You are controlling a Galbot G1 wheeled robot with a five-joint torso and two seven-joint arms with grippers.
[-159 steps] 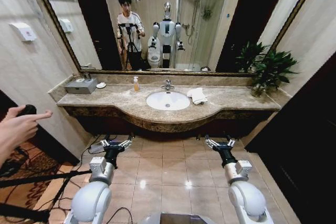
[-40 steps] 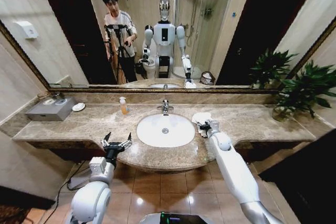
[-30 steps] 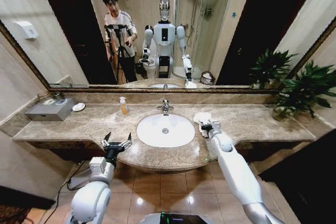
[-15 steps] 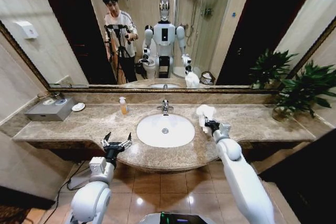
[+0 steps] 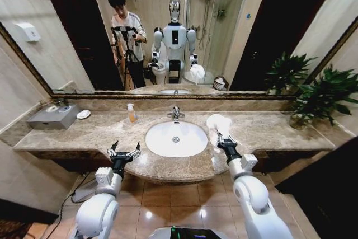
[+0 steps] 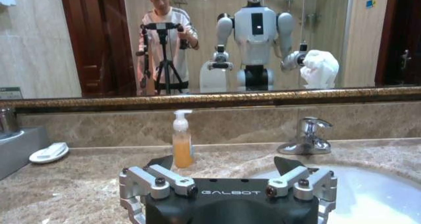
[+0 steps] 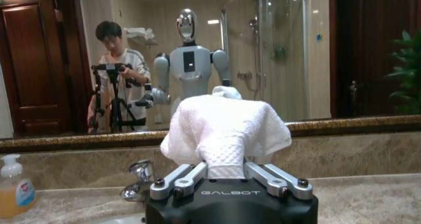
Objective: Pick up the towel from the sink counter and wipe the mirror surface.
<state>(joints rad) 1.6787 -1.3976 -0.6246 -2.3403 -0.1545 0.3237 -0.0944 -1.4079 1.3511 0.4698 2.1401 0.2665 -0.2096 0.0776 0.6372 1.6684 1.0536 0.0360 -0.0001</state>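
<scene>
The mirror [image 5: 235,32] spanned the wall above the counter [image 5: 72,135], and between a second earlier and this moment the change was on the robot's right side: the towel [image 5: 218,124], which had lain on the counter just right of the basin [image 5: 176,139] under the right gripper [image 5: 223,140], was now off the marble, bunched above the gripper and raised in front of the mirror's lower edge, not yet touching the glass. In the right wrist view its fingers were closed on a fold of the cloth, the rest draped over them. That put the pick-up behind it, by my reading, with the wiping still to do. The left gripper [image 5: 124,152] had not moved, hovering at the counter's front edge left of the basin, fingers spread wide and holding nothing. Counted: one mirror, one counter, one basin, one plant [image 5: 321,96] at the far right, two grippers, one grey box [image 5: 53,116] at the far left, one towel, one tap [image 5: 175,115], one soap bottle [image 5: 131,112], one small dish [image 5: 84,114].
</scene>
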